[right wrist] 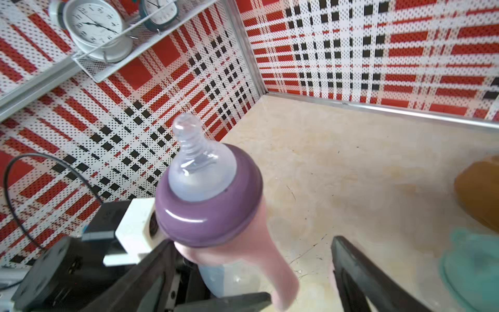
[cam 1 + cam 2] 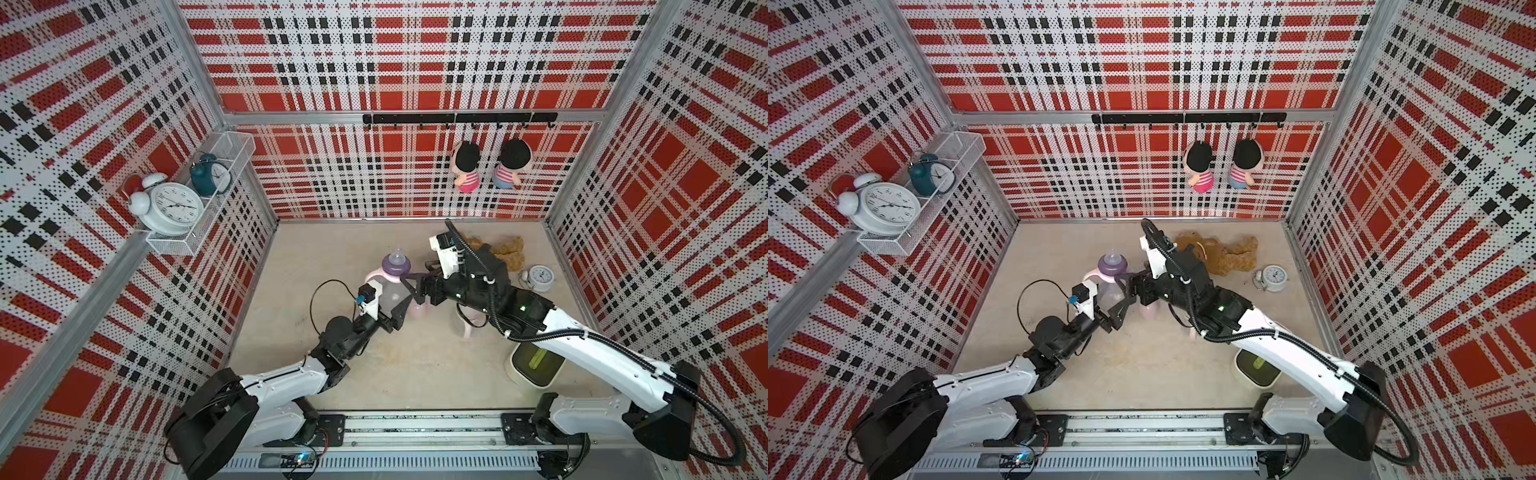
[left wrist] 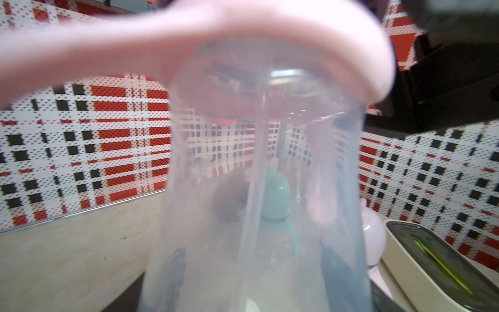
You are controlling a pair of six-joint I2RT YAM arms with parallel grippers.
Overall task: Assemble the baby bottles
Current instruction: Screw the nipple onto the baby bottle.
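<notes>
Toward the left, the left end effector [image 2: 397, 309] is clamped on the clear body of a baby bottle [image 2: 392, 286], upright over the counter [image 2: 374, 374]. Its purple teat collar [image 1: 208, 213] sits above the pink handle ring [image 1: 259, 259]. To the right, the right end effector [image 2: 411, 283] has its jaws apart beside the collar, gripping nothing. Best handling, I'd judge: hold the left clamp firm and bring the right one in to close on the collar and turn it tight.
</notes>
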